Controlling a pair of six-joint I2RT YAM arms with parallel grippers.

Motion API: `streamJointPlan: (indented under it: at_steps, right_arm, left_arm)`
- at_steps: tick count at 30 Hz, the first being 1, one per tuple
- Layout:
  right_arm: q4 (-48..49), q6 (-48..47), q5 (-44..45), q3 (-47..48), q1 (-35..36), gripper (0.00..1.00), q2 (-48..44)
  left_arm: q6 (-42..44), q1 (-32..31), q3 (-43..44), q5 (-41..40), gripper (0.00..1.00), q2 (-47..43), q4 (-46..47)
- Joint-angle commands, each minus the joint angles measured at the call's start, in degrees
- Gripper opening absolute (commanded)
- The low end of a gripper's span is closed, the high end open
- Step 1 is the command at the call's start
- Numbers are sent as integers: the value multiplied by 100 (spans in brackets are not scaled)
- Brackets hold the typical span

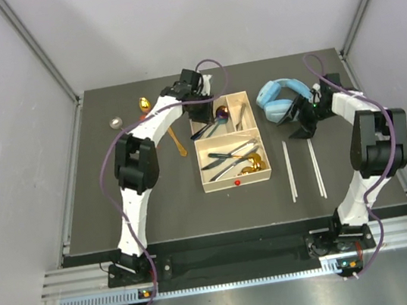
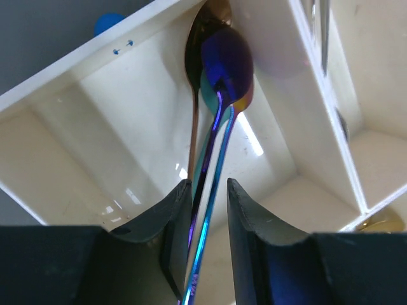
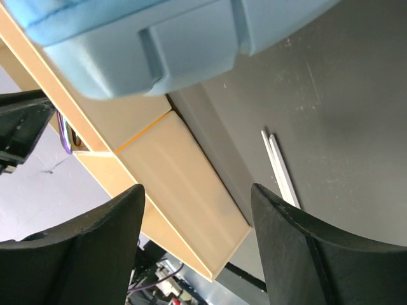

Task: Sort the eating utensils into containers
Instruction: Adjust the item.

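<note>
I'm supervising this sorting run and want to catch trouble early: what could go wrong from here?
1. The purple spoon has its handle between the parted fingers of the left gripper, close to one of them. Lifting away could snag it and drag it out of the tray.
2. The open right gripper sits beside the headphones. Swinging toward the chopsticks might bump the headphones.
</note>
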Motion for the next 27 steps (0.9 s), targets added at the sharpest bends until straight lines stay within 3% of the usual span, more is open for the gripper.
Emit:
streamJointPlan:
  at_steps: [1,8,13,16,21,22,25,27]
  right_arm:
    - [-65,-226,107,-12,77,68,-512]
    - [-267,-385,370,190,77,68,-697]
    - [-250,-411,406,278,77,68,-732]
    - [-197,-402,441,269,94,68,-802]
    - [-31,-341,441,234,103,68,-864]
    - [-13,-332,458,243,103,68,-873]
    - [23,-402,599,357,120,68,-908]
    - [84,-473,774,462,129,68,-1022]
  left_arm:
    - [-282,-186,513,-132,34,-201,85]
    - [-292,-134,723,-853,38,-825,181]
    - [-388,-29,1040,-756,53,-1141,892]
    - [-283,-2,971,-800,56,-1291,1490]
    - [-159,7,94,-1021,56,-1528,2587]
    - [-247,15,-161,-924,55,-1668,3190]
    - [-484,16,-1128,-678,75,-1968,3968]
    - [-625,16,-1446,-581,74,-2021,4242]
